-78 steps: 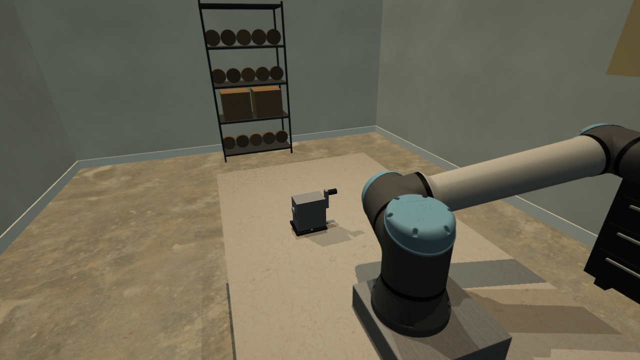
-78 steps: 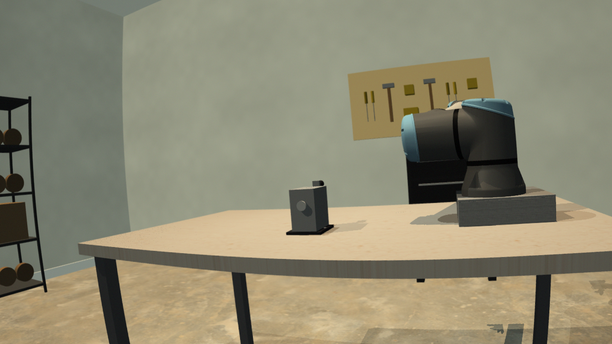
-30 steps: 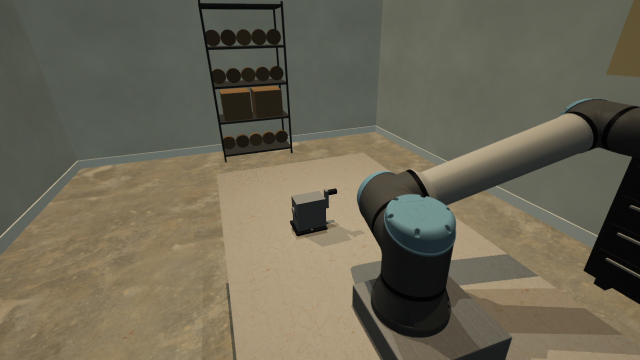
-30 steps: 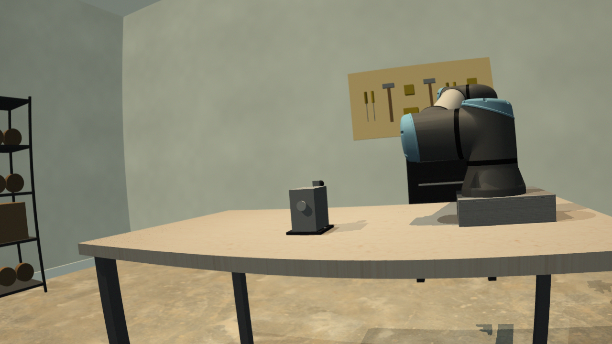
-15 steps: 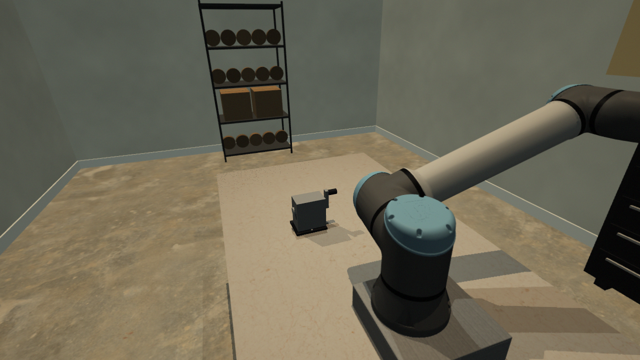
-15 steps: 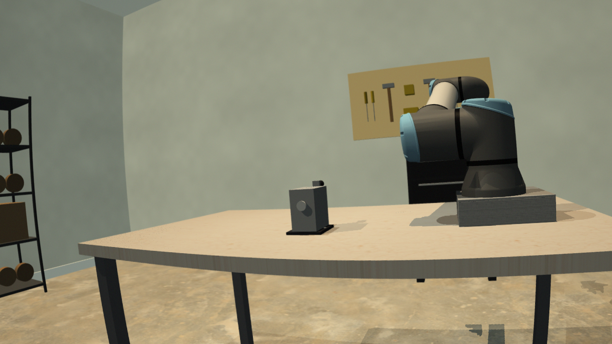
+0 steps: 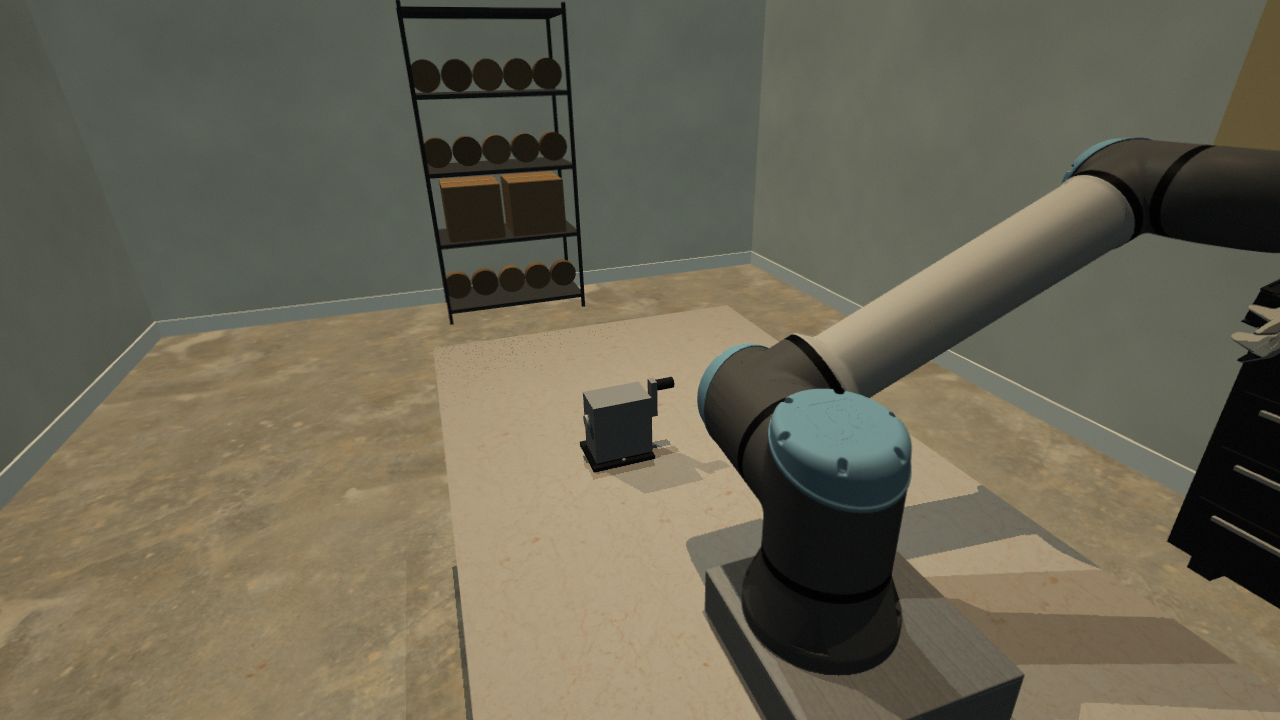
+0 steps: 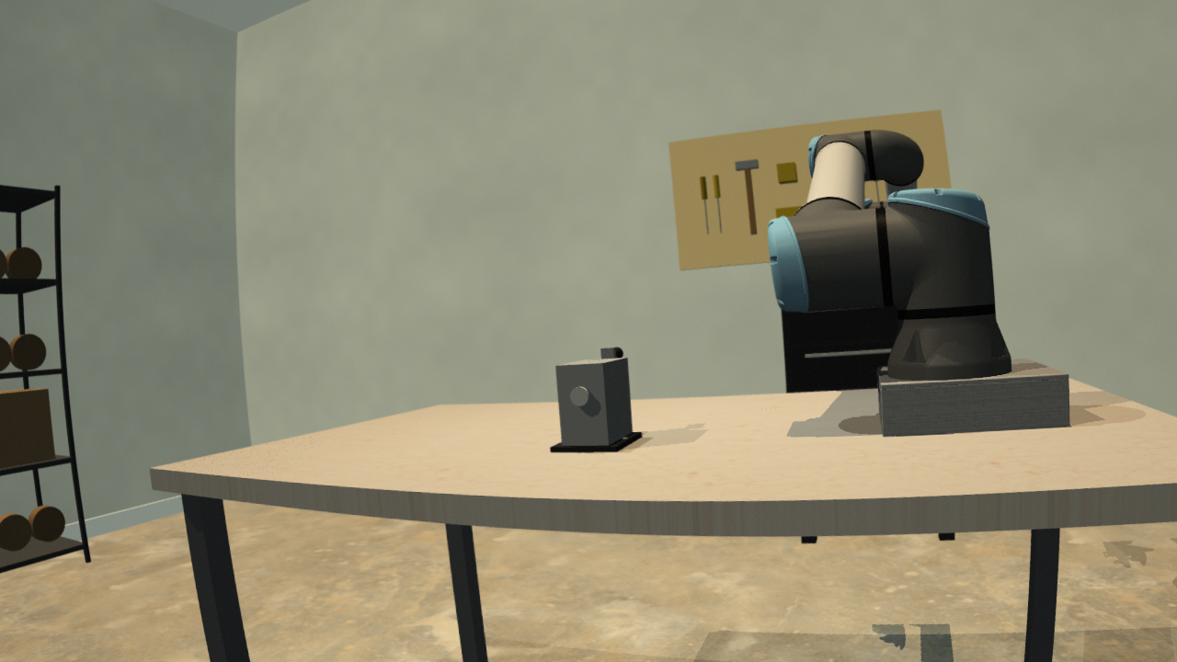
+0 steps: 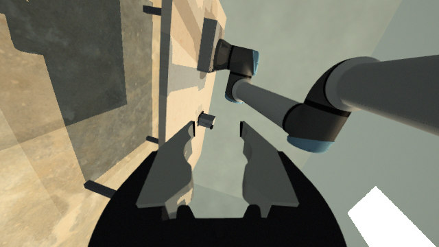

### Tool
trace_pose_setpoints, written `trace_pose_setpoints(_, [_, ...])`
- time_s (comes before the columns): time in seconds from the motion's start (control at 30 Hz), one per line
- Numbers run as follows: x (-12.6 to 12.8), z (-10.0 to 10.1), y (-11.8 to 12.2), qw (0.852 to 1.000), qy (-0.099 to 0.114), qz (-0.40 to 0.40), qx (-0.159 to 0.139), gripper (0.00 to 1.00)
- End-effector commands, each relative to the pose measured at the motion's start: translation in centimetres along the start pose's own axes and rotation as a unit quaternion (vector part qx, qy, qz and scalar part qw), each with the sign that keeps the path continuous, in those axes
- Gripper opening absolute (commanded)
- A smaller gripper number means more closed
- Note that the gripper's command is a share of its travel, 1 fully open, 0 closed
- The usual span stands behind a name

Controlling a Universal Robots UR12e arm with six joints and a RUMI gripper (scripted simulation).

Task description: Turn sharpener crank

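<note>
At left centre of the top view, the sharpener (image 7: 617, 429) stands upright on the desk (image 7: 554, 573), its crank (image 7: 660, 384) poking out at its upper right. To the right, the arm's base fills the lower right. In the wrist view the pincer (image 9: 217, 127) hangs well away, jaws apart, gripping nothing.

I count one sharpener (image 7: 617, 427) on one table (image 8: 740, 477), one shelf rack (image 7: 490, 161) carrying fifteen round discs and two boxes (image 7: 503, 205), one drawer cabinet (image 7: 1239, 465).
</note>
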State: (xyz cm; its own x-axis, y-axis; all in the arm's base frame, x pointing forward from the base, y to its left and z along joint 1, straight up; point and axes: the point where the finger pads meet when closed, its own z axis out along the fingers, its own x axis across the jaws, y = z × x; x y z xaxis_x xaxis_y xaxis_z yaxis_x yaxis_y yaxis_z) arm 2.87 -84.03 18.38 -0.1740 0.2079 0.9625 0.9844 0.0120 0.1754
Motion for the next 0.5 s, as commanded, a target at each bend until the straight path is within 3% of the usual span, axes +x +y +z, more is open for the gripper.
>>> trace_pose_setpoints(0.0, [-0.1, 0.4, 2.4, 1.000, -0.004, -0.002, 0.002, 0.32])
trace_pose_setpoints(0.07, [-0.1, 0.4, 2.4, 1.000, -0.004, -0.002, 0.002, 0.32])
trace_pose_setpoints(0.13, [-0.2, 0.7, 3.4, 0.999, -0.027, -0.020, 0.018, 0.32])
trace_pose_setpoints(0.2, [-0.2, 0.7, 3.4, 0.999, -0.027, -0.020, 0.018, 0.32])
trace_pose_setpoints(0.47, [-0.5, 1.8, 7.2, 0.999, -0.028, -0.021, 0.019, 0.32])
